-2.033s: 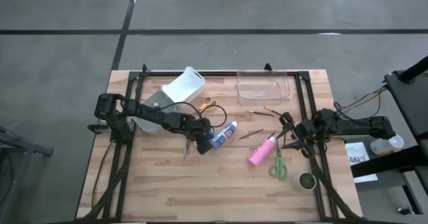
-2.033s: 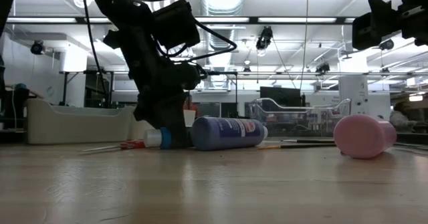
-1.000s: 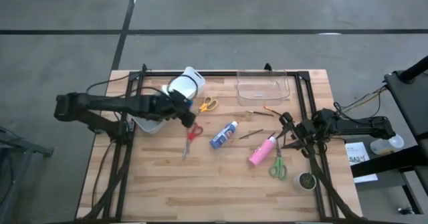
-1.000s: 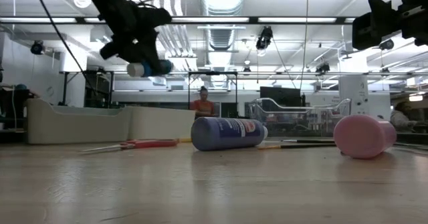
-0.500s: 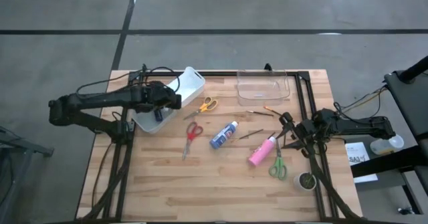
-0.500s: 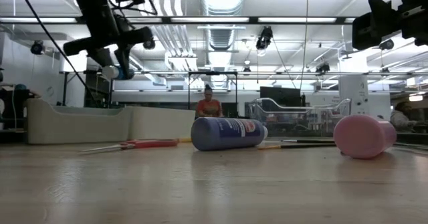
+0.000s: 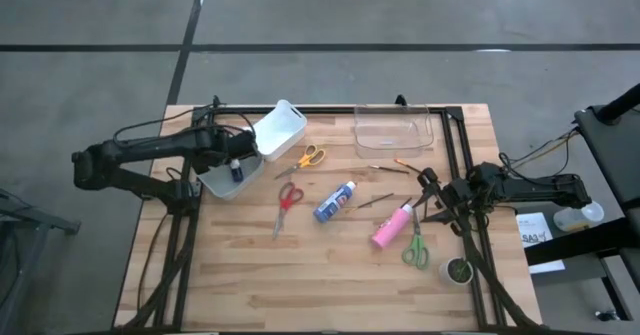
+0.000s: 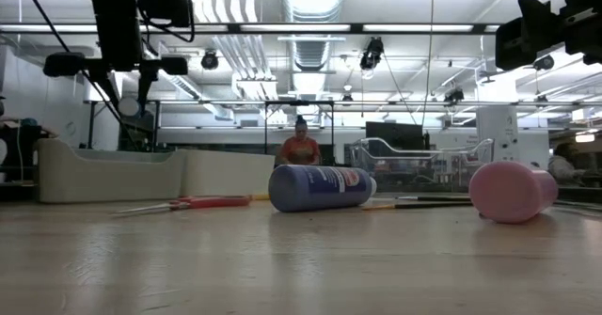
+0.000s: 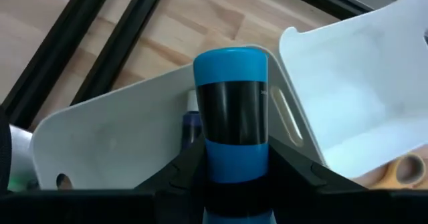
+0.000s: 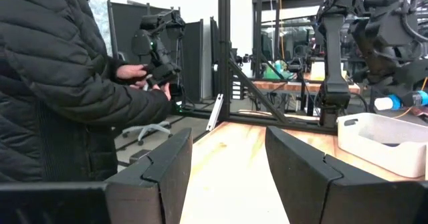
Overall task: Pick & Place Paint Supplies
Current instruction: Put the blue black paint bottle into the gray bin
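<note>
My left gripper (image 7: 233, 158) hangs over the nearer white bin (image 7: 215, 180) at the table's far left. It is shut on a small blue bottle with a black band (image 9: 231, 110). A small dark blue thing (image 7: 237, 172) lies on that bin's floor. The blue-and-white tube (image 7: 335, 201) lies on its side mid-table. The pink bottle (image 7: 390, 227) lies right of it. Thin brown paintbrushes (image 7: 375, 201) lie between them and farther back (image 7: 392, 165). My right gripper (image 7: 428, 199) waits open at the table's right side. My left gripper pinches the small bottle between its two fingers, one on each side of its lower body (image 9: 234, 162). The fingers slant downward. The bottle's bright blue free end (image 9: 231, 63) sticks out sideways from the fingers, roughly level. The bottle is lifted clear, above the bin's floor.
A second white bin (image 7: 278, 127) adjoins the first, and a clear bin (image 7: 392, 127) stands at the far edge. Yellow (image 7: 310, 157), red (image 7: 285, 200) and green (image 7: 415, 247) scissors lie on the wood. A person (image 10: 73, 83) stands beyond the table.
My left gripper has carried the small bottle from above the red scissors toward the table's left edge, to a place over the white bin. Its wrist has rolled and tipped downward, so the bottle has swung from lying across to pointing roughly level toward the table's near side.
</note>
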